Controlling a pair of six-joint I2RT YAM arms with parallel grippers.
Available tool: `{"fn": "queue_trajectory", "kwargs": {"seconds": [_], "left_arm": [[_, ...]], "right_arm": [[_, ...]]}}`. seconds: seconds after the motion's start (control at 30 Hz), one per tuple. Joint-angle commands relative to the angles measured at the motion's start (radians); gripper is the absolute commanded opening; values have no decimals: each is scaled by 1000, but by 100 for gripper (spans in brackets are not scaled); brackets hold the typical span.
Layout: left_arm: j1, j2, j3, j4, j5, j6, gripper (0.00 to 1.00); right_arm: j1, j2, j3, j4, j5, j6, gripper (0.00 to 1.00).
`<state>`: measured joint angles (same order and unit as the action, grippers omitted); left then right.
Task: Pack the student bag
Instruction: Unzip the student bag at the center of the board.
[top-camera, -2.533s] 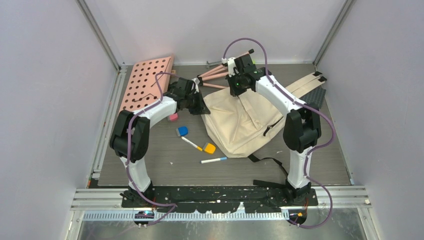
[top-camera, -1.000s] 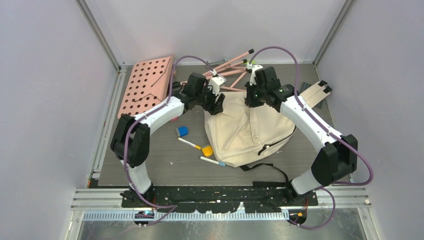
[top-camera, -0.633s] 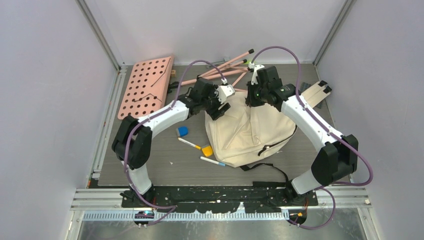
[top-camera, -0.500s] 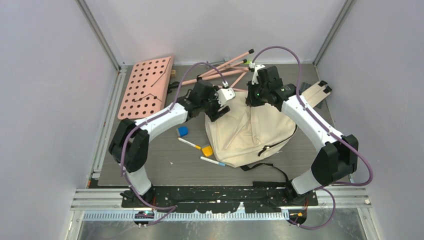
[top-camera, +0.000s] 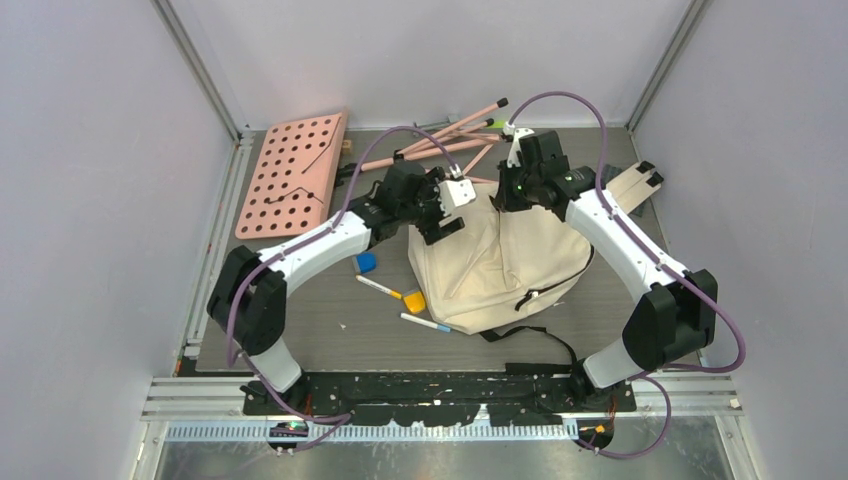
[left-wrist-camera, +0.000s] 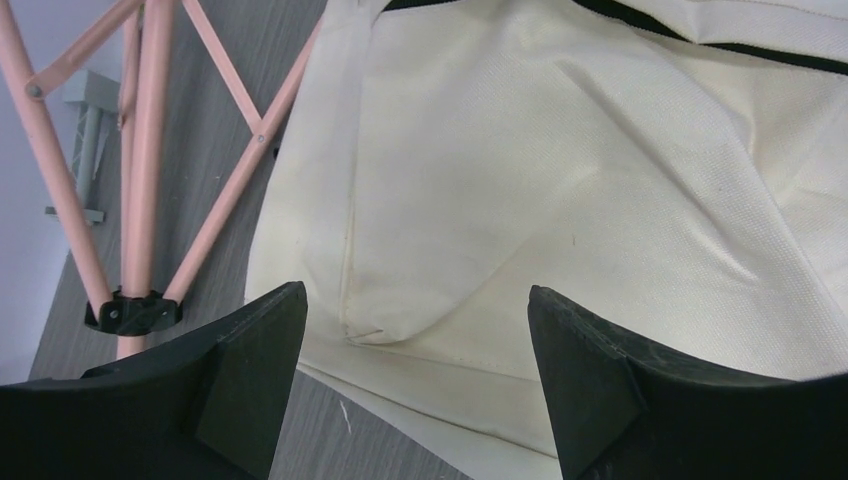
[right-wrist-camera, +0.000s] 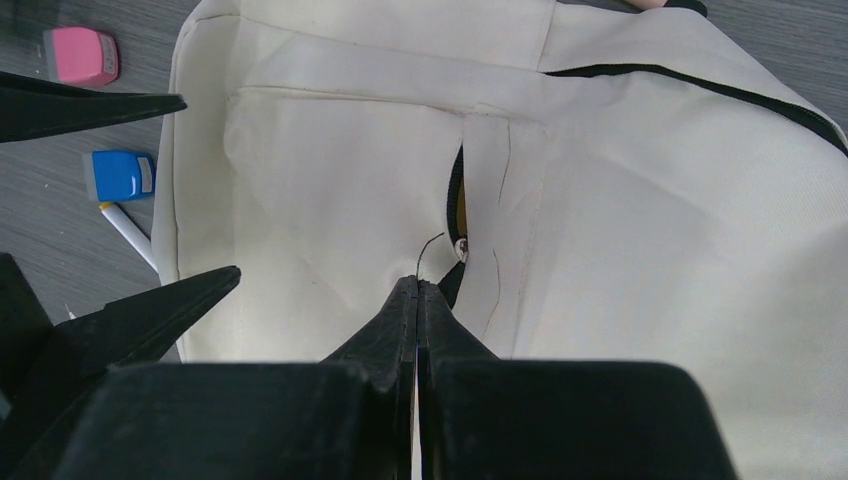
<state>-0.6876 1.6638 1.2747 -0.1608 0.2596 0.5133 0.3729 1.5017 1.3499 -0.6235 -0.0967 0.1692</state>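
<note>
The cream student bag lies at the table's middle right, its far end pulled up into a peak. My right gripper is shut at that peak, pinching the thin pull by the black zipper of the bag. Open at the bag's far left corner is my left gripper. Its fingers stand wide either side of a cloth fold, apart from it. Both left fingers show in the right wrist view.
A pink pegboard lies at the back left, and a pink folding frame behind the bag. Left of the bag sit a blue eraser, an orange block, two markers and a pink eraser. Black straps trail in front.
My left gripper has moved right to the bag's far left corner and opened wider. The right gripper has kept its pinch, moving right and up.
</note>
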Motion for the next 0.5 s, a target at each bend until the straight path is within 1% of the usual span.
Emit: {"fn": "queue_trajectory", "kwargs": {"seconds": [0.0, 0.2, 0.3, 0.33, 0.4, 0.47], "left_arm": [[-3, 50, 8, 47, 25, 21, 84], [-3, 120, 19, 129, 18, -26, 82], [-2, 151, 27, 167, -17, -71, 74], [-1, 161, 32, 181, -26, -84, 67], [-2, 172, 43, 179, -35, -101, 48], [-1, 176, 51, 170, -51, -122, 25]], "right_arm": [[-8, -33, 7, 19, -25, 16, 1], [-15, -37, -12, 18, -26, 11, 1], [-15, -42, -28, 8, -31, -10, 1], [-15, -44, -32, 5, -32, -16, 1], [-15, -46, -43, -6, -31, -37, 1], [-15, -50, -54, -26, -23, -55, 1]]}}
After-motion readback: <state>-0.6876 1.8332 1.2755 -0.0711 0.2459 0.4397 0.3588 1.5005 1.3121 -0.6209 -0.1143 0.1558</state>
